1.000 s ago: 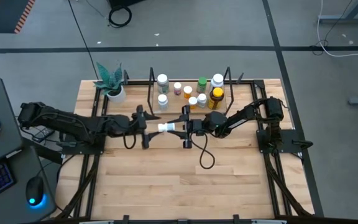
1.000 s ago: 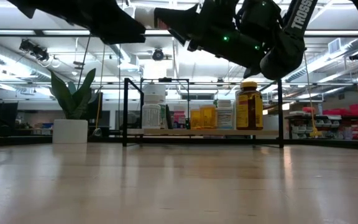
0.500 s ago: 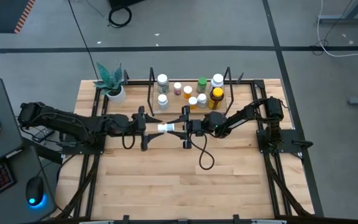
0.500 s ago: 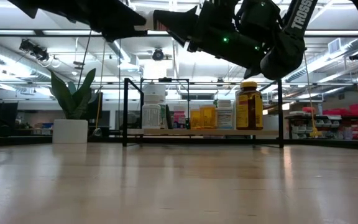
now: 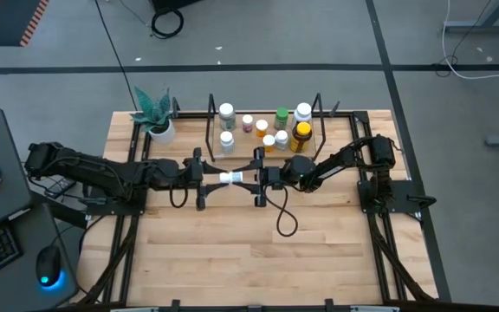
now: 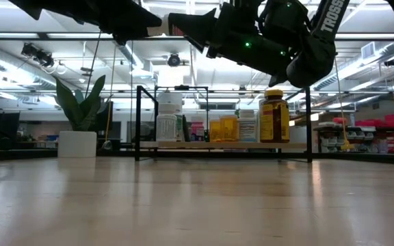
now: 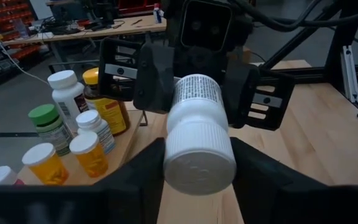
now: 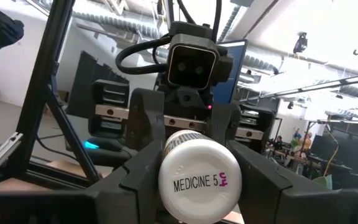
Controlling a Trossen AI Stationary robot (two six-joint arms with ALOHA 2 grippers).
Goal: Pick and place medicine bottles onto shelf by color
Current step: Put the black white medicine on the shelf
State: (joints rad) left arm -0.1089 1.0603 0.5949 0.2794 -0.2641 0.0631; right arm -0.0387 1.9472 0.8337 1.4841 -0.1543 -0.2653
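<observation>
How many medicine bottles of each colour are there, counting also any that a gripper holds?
White bottles: 5 (4 on the shelf, 1 in the right gripper)
Orange bottles: 2
Green bottle: 1
Pink bottle: 1
Amber bottle: 1
Total: 10

One camera looks straight down on the worktop [image 5: 258, 260]; another sits at surface level facing the shelf [image 6: 224, 145] (both share it); wrist cameras face each other closely.
</observation>
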